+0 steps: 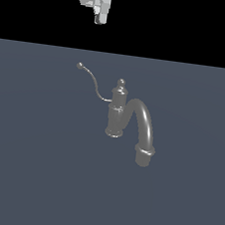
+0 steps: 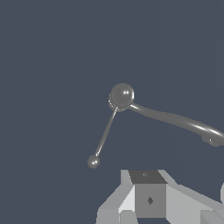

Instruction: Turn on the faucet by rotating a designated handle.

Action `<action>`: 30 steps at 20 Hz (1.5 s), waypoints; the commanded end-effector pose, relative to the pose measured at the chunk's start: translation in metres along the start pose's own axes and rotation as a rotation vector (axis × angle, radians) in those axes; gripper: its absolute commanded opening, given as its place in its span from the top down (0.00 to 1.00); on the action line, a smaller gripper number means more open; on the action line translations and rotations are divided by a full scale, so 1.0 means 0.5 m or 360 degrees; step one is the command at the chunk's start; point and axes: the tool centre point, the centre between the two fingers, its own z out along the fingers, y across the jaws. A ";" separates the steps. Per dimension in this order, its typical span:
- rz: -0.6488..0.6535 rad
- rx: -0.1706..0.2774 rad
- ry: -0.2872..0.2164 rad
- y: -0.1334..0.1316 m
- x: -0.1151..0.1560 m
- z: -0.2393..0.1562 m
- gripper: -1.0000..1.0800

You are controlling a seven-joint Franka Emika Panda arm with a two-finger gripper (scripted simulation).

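The grey metallic faucet [image 1: 116, 116] stands upright in the middle of the exterior view, its knob finial [image 1: 121, 82] on top. Its thick arched spout [image 1: 145, 130] curves down toward the exterior view's right. The handle [image 1: 94, 85], a thin S-curved wire with a ball tip [image 1: 80, 65], reaches out toward the exterior view's left. My gripper [image 1: 101, 17] hangs high above, apart from the handle and touching nothing. The wrist view looks down on the finial [image 2: 121, 96], handle [image 2: 105, 133], ball tip [image 2: 93, 162] and spout [image 2: 180, 119]. Whether the fingers are apart is unclear.
The faucet stands on a flat dark blue-grey floor [image 1: 31, 174]. Nothing else stands on it. Part of the gripper's grey body [image 2: 151, 199] fills one edge of the wrist view.
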 end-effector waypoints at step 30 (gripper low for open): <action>0.0683 0.0004 -0.0022 -0.172 -0.005 0.231 1.00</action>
